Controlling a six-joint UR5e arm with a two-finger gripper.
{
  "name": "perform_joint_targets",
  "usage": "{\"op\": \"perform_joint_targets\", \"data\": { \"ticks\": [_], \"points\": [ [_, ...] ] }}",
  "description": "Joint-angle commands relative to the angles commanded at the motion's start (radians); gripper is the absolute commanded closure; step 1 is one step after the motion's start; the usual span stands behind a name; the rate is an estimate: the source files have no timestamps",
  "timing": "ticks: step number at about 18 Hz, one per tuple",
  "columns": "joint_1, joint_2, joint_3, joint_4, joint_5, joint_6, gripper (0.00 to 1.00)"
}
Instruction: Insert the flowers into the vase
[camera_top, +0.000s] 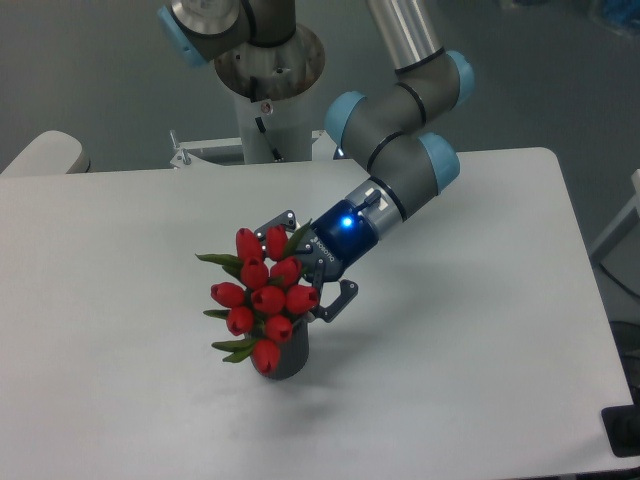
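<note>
The flowers (262, 298), a tight bunch of red tulip buds with dark-green leaves, stand in the vase (287, 359), tilted forward and to the left. The vase is small, dark grey and upright on the white table (480, 330); the blooms hide most of it. My gripper (294, 270) reaches in from the right, just behind the bunch at the height of the blooms. It is open. One finger (278, 220) is spread above the flowers and the other finger (340, 300) sits to their right.
The arm's base column (268, 100) rises behind the table's far edge. A beige rounded object (45, 152) sits at the far left corner. A dark block (622, 430) lies beyond the table's front right corner.
</note>
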Motion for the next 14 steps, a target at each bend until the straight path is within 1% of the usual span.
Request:
{"op": "perform_joint_targets", "data": {
  "ticks": [5,8,9,14],
  "points": [
    [0.031,-0.002,0.006,-0.002,0.005,0.014,0.01],
    [0.051,0.003,0.014,0.0,0.107,0.031,0.0],
    [0.054,0.003,0.02,0.0,0.123,0.028,0.0],
    [0.089,0.0,0.067,-0.008,0.141,0.014,0.0]
  ]
}}
